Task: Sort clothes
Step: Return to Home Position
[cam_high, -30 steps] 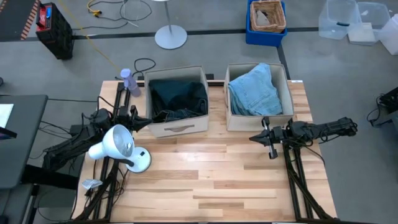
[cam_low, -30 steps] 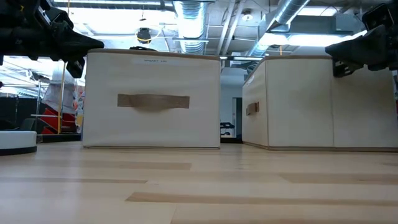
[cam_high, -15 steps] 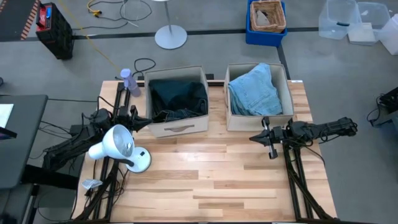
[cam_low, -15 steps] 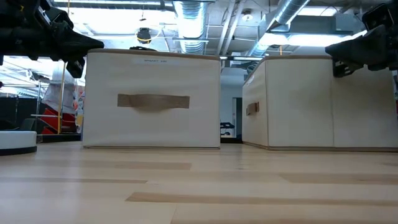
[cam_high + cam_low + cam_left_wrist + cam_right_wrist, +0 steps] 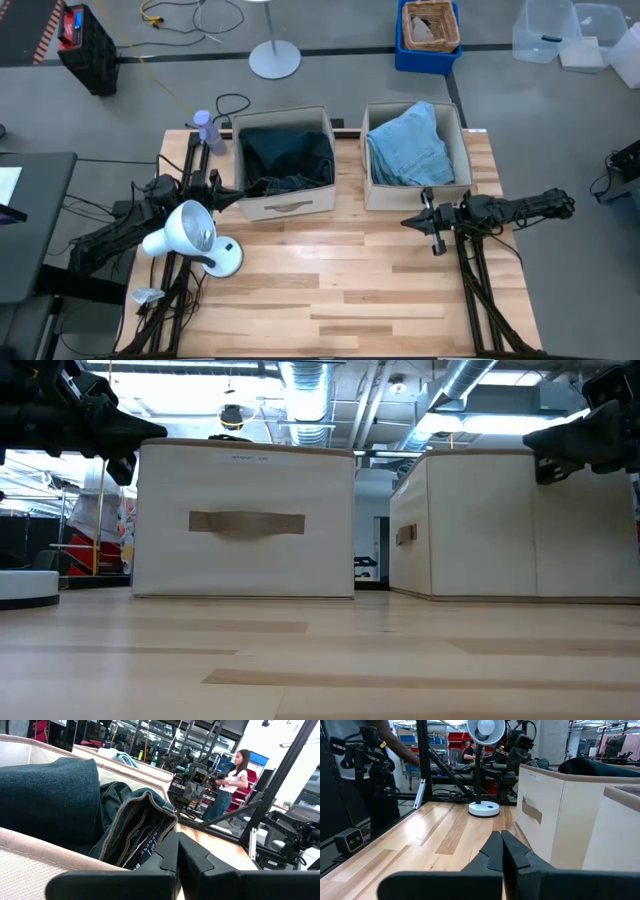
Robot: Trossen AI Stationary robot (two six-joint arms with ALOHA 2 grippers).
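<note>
Table (image 5: 350, 290) boxes (image 5: 245, 520) hide the light jeans (image 5: 410, 150) from low view; left gripper (image 5: 239, 197), right gripper (image 5: 406, 222) fingers closed.

Jeans (image 5: 285, 158) lie in the left box (image 5: 258, 207), pants (image 5: 410, 150) in the right box (image 5: 395, 198).

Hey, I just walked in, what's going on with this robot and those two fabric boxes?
Nothing is being handled right now. The clothes look sorted: dark clothes lie in the left box and light blue jeans in the right box. Both arms hover just in front of the boxes, the left claw by the left box's corner and the right claw before the right box, each shut and empty. No clothes show on the table.
</note>
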